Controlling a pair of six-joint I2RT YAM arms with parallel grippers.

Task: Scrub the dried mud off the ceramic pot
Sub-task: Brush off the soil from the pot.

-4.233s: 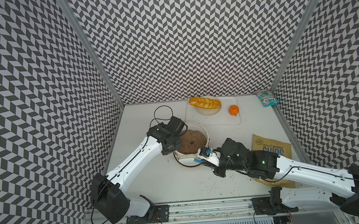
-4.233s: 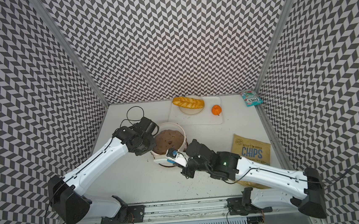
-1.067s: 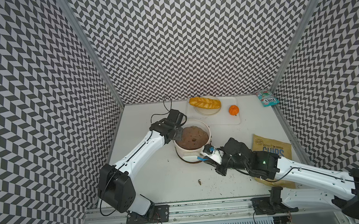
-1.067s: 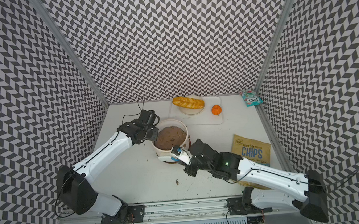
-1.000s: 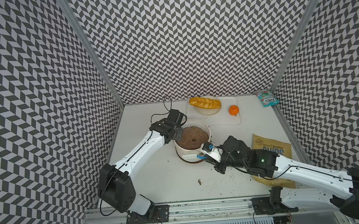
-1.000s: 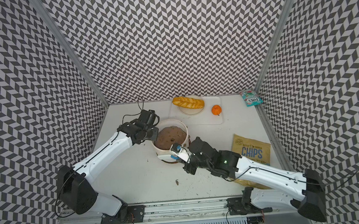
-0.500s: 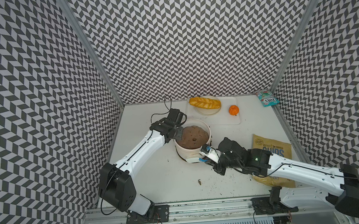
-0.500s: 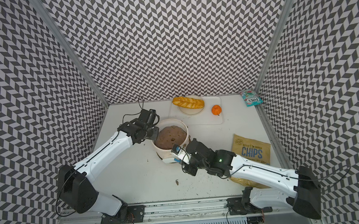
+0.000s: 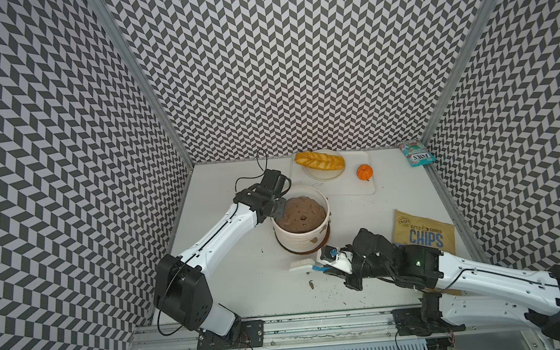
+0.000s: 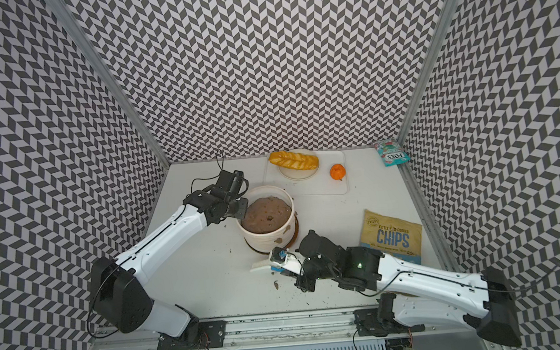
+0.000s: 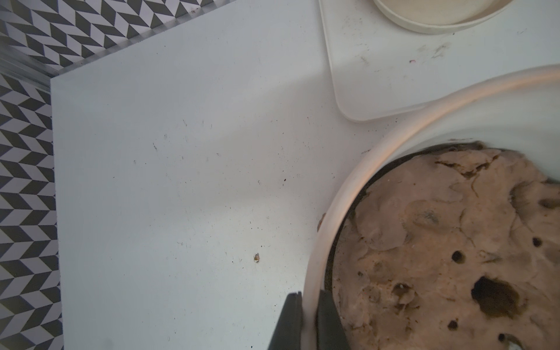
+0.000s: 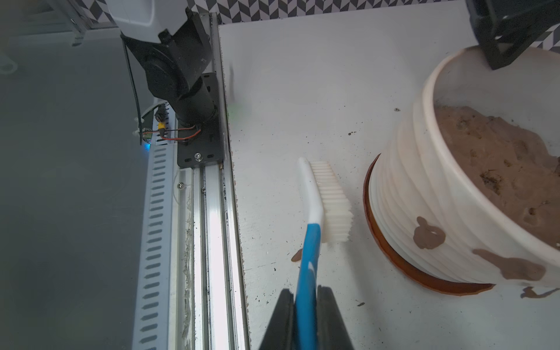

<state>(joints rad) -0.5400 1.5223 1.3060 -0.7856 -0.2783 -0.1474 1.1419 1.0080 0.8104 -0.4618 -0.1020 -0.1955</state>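
The left gripper (image 11: 309,306) is shut tight on the rim of the pot (image 9: 297,241), with one finger outside the rim and one inside. The right gripper (image 12: 306,303) is shut on the blue handle of a brush (image 12: 330,200). The white bristles face the pot and sit just beside it, low down, not touching.

The pot stands in the middle of the table (image 9: 246,281) on a brown saucer (image 12: 394,257). It is full of brown soil (image 9: 304,213) with a hole in it. Spots of mud (image 12: 428,236) stick to its white ribbed wall, low on the side that faces the brush. A small brown bit (image 9: 310,285) lies on the table near the brush.

At the back, a plate (image 9: 326,178) holds a bread (image 9: 318,161). The plate sits on a white board (image 9: 341,188), with a small orange thing (image 9: 364,172) beside it.
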